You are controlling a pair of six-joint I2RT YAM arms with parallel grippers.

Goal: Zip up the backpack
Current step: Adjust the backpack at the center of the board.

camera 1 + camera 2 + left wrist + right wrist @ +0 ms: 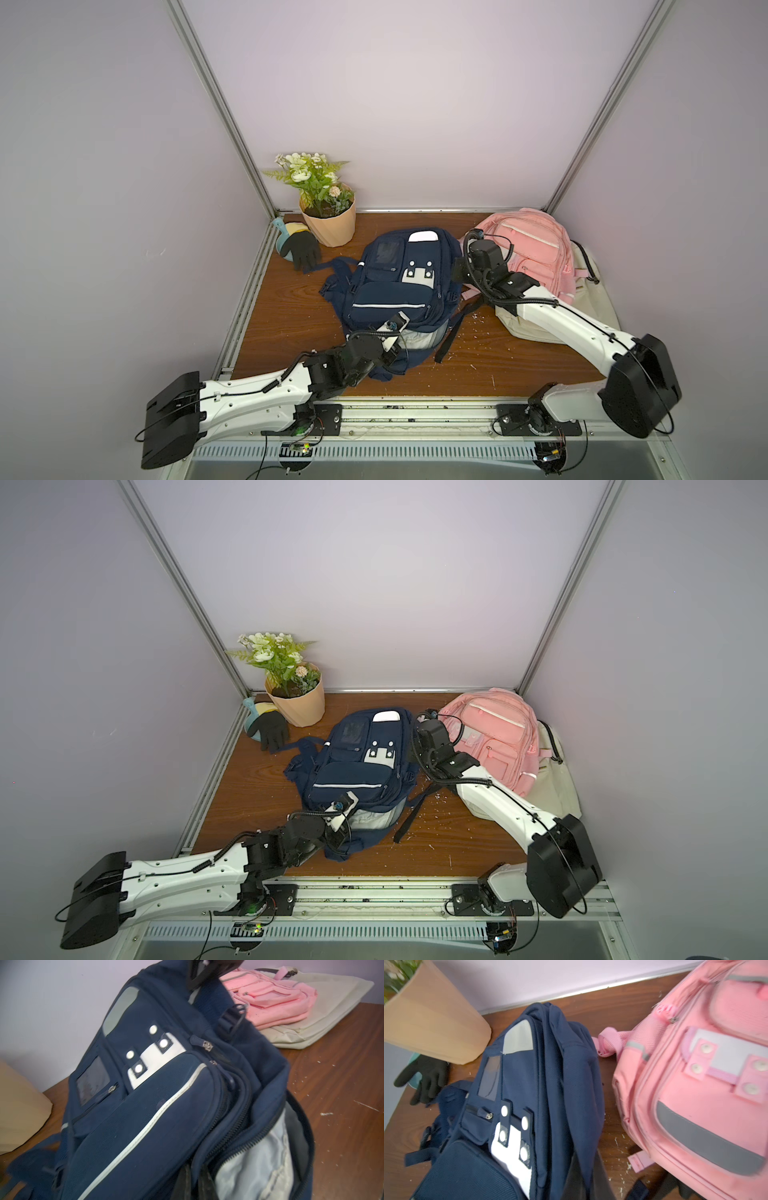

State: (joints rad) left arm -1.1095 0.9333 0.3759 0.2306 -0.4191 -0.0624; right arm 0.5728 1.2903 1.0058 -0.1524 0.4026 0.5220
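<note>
Navy backpack mid-way across the table, its main zip gaping at the near end.
Left jaws clamped on fabric at that open mouth — right jaws together at its right flank; what they pinch is unclear.

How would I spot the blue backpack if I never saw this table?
On the brown wooden table, look between the flower pot and the pink backpack. The navy backpack lies there: the only dark one, with white snap patches and its near end unzipped.

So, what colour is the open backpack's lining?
Light grey lining, best seen in the left wrist view.
</note>
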